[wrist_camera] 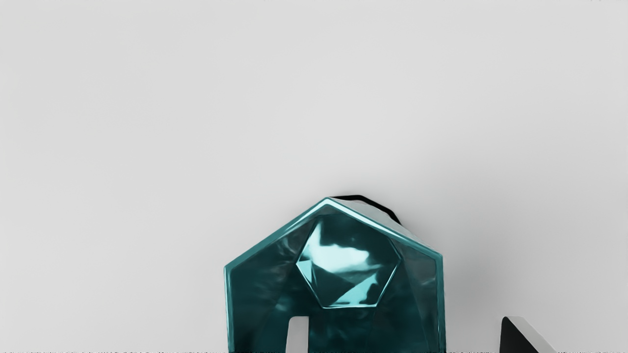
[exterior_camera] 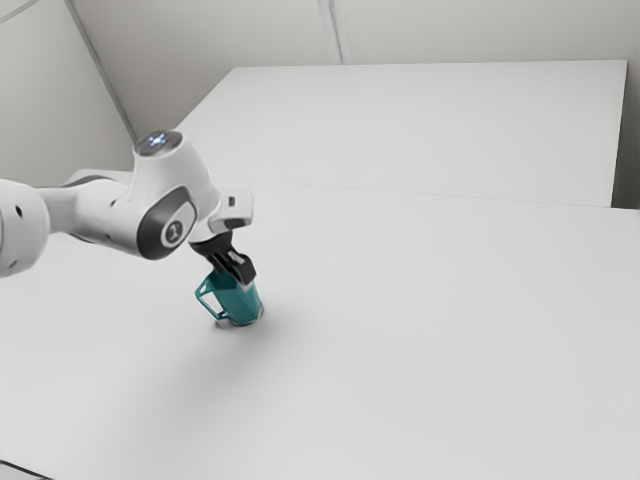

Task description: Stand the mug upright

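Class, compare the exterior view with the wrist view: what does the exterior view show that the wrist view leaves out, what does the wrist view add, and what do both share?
Exterior view: the white arm, the handle of the teal mug, and the room wall.

Wrist view: the mug's hexagonal inner floor, and the fingers apart, one over the mug's opening, one outside.

Both: mug, table and gripper.

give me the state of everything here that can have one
Mug: mouth up, standing upright or nearly so
Gripper: open, fingers apart, one side of the mug's rim between them
Arm: bent, hand low over the mug
Arm's light: lit
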